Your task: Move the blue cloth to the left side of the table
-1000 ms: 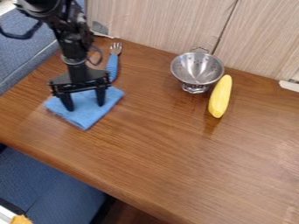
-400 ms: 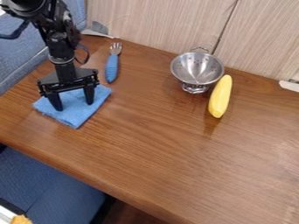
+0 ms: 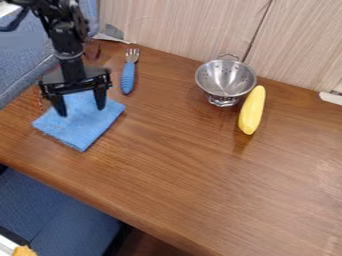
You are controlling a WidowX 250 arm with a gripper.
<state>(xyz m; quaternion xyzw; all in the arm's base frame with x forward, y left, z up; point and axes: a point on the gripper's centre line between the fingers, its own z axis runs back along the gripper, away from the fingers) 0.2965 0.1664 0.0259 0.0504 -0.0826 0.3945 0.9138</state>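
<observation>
And the tool, a black two-finger gripper (image 3: 81,111), is wide open over at the left of the camera view, its two fingers well apart and pointing down, one to each side, with a broad gap between them. It has nothing pinched in that gap. Both fingertips (image 3: 101,107) are right at the cloth, over its far half, though whether they press on it or hang just above, the view cannot settle.

Now to the cloth itself, a light-blue square of soft fabric (image 3: 83,129), lying on the left part of the brown wooden desk (image 3: 200,175). It is spread nearly flat, turned like a diamond, one corner aimed at the desk's near edge, another off to the left, a third out to the right. Faint ripples run over the surface, and the lower left side looks a little uneven.

Just to the right of the cloth's far part, there's a fork with a blue handle and metal tines (image 3: 127,77), tines towards the wall. Well across to the right stands a silver metal colander (image 3: 226,79), a long yellow banana-shaped object (image 3: 252,111) right beside it.
</observation>
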